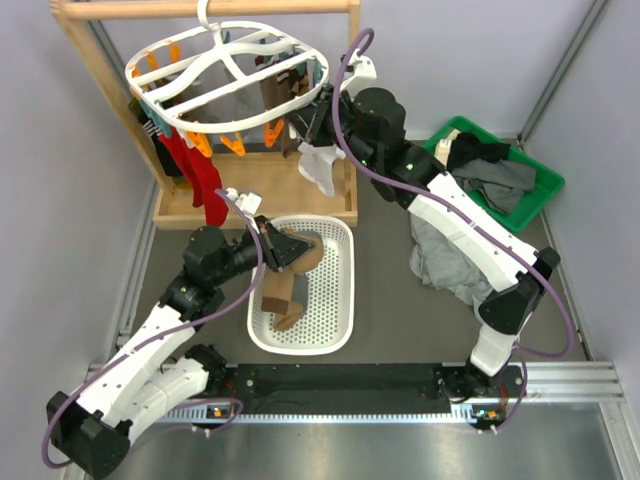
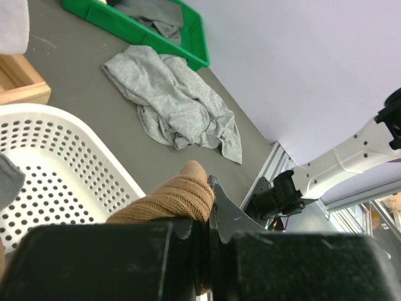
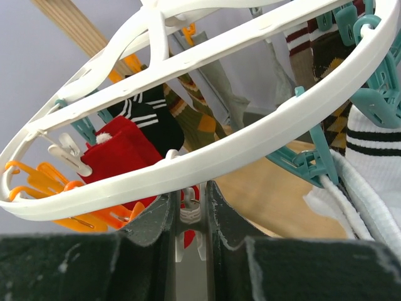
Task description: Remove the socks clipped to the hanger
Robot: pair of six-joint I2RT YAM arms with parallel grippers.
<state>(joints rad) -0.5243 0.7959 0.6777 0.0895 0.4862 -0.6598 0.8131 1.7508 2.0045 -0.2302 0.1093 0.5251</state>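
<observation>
The left claw (image 1: 273, 245) is clamped on a tan sock (image 1: 300, 252) over the white basket (image 1: 346, 290). The hanger (image 1: 232, 119) hangs from the wooden rail (image 1: 280, 8) with socks (image 1: 205, 185) clipped below. The right claw (image 3: 189, 204) sits under its rim, jaws narrow around a white clip (image 3: 189, 216) — whether they pinch it, I cannot tell.

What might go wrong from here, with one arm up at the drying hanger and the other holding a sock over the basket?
1. The right gripper is closed around a white clip under the hanger rim. The hanger hangs only by its hook, so a pull may swing or unhook it.
2. The left gripper holds the tan sock near the basket rim. Released there, it may drape outside.
</observation>
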